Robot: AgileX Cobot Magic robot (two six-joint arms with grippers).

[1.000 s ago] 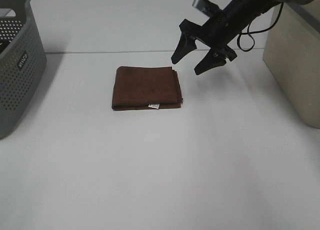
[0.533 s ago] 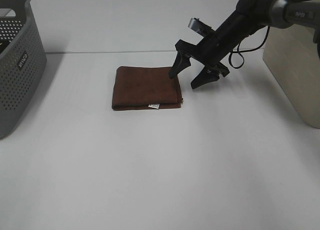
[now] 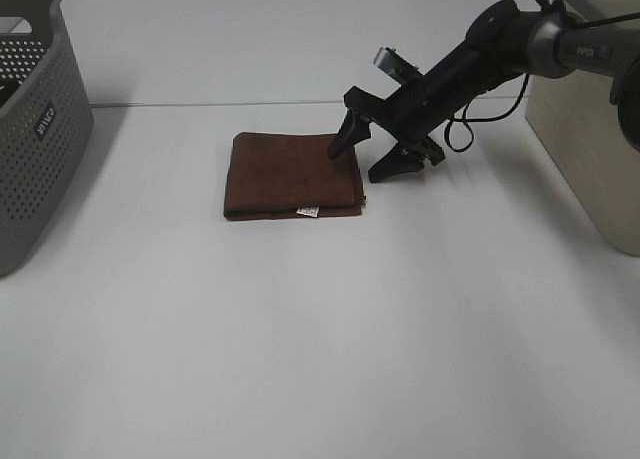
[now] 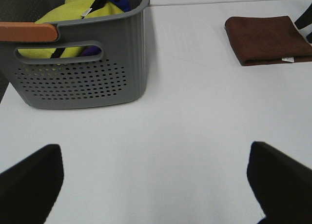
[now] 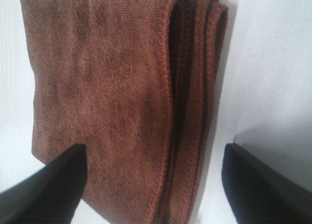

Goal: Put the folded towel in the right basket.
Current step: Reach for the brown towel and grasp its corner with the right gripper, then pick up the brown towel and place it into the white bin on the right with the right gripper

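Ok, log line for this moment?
phase: pre-grasp | right gripper: open, straddling edge of folded brown cloth towel | left gripper: open, far from towel

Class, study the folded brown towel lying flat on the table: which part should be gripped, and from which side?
Probably best to grip the brown towel at its stacked right-hand edge, coming down from the right. The layers end there together, and the open right tool straddles that edge.

Angled low, right tool [image 3: 352, 167] gapes wide; left tool [image 4: 156, 185] seemingly too.
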